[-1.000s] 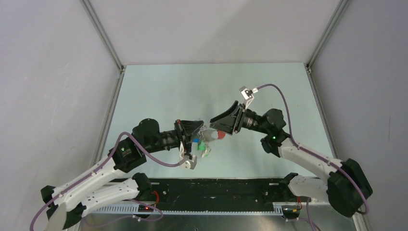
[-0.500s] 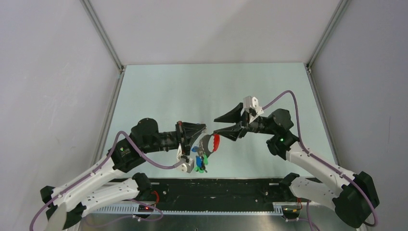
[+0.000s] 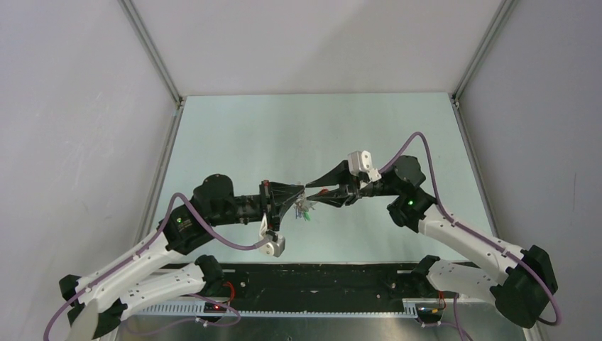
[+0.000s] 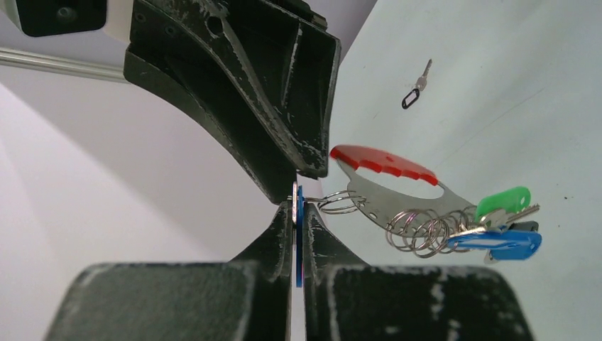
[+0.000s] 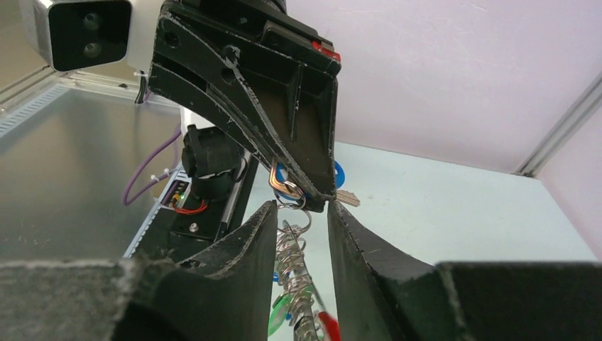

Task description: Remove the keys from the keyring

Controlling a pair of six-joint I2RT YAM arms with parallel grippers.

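Over table (image 3: 248,135) | L hand (image 4: 298,213) level, pinching blue key (image 4: 299,250) | R hand (image 5: 302,207) spread at keyring (image 4: 383,160)

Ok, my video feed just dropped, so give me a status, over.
Left gripper shut on a blue-tagged key. Right gripper open around the ring coils. Keyring hangs in the air, other keys on it. Nothing in the way.

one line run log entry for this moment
left gripper: shut on blue-tagged key | right gripper: open, straddling keyring | other keys: on keyring
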